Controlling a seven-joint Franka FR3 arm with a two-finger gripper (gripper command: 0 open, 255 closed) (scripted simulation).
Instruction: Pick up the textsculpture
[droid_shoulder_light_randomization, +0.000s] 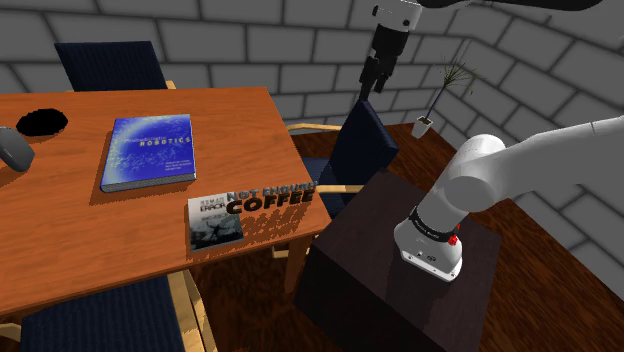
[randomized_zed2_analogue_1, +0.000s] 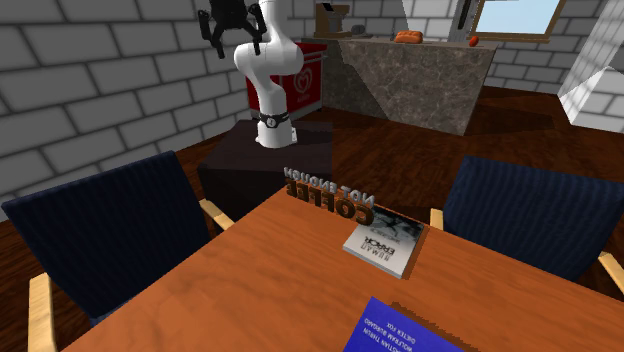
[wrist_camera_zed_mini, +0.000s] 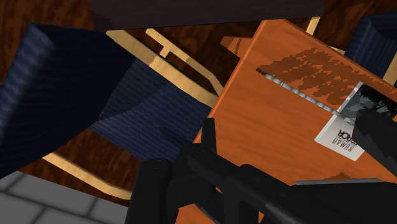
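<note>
Room with grey block walls and a dark plank floor; in the middle, an orange-brown wooden desk (droid_shoulder_light_randomization: 60, 225) flanked by navy upholstered chairs on pale wooden frames (droid_shoulder_light_randomization: 362, 148). The task's thing, a dark brown text sculpture of block letters reading "NOT ENOUGH COFFEE" (droid_shoulder_light_randomization: 272, 200), stands upright in two rows at the desk edge nearest the robot's dark box stand (droid_shoulder_light_randomization: 385, 275). Just beside one end of it lies a small flat book with a black-and-white cover (droid_shoulder_light_randomization: 213, 222); a larger blue book titled "Robotics" (droid_shoulder_light_randomization: 148, 150) lies further in, well apart from it.

The all-black two-finger hand (randomized_zed2_analogue_1: 234, 42) hangs high above the stand, well apart from the sculpture, with its fingers spread and nothing between them.

Judged handling: the sculpture looks rigid, thin front to back and probably light, so it may tip or slide if pushed on its broad face. The soundest hold appears to be from above, fingers closing across the thin dimension near the middle of the letter rows, clear of the small book. Thin letter strokes may be fragile.
</note>
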